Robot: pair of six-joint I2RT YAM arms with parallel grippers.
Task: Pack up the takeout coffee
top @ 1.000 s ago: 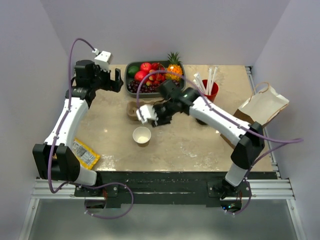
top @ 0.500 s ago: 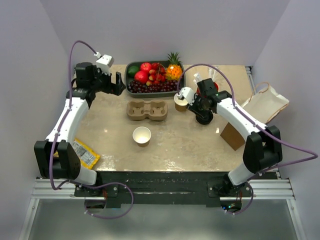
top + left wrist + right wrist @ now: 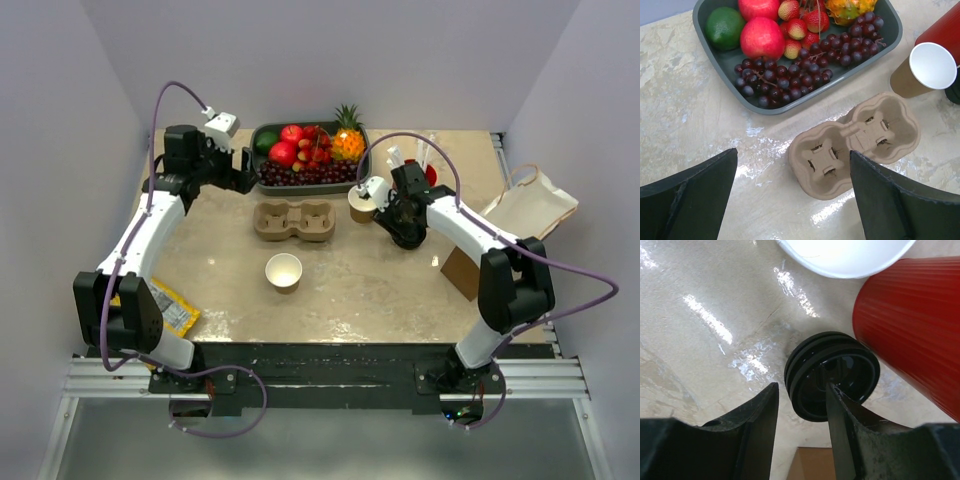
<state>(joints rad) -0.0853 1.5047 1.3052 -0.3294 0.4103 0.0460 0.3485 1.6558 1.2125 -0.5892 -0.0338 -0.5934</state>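
A kraft-brown paper cup [image 3: 360, 206], cream-white inside and without a lid, stands just right of the tan cup carrier [image 3: 295, 220]. A second open cup [image 3: 283, 271] stands nearer the front. Two black lids [image 3: 832, 372] lie stacked on the table by the red cup [image 3: 910, 320]. My right gripper [image 3: 801, 390] points down over them, open, with the lids' left rim between its fingers; one finger is outside the rim, the other over the hollow. My left gripper [image 3: 793, 151] hangs wide open by the fruit tray's [image 3: 855, 142] left end, holding nothing.
A grey tray of fruit [image 3: 262, 140] sits behind the carrier. The red cup of white straws [image 3: 424, 178] stands behind the lids. A brown paper bag [image 3: 528, 208] is at the right. A yellow snack packet [image 3: 165, 305] lies front left.
My right arm swung from over the carrier to the right and now sits over the black lids; the kraft cup stands uncovered right of the carrier. My left arm shifted slightly right.
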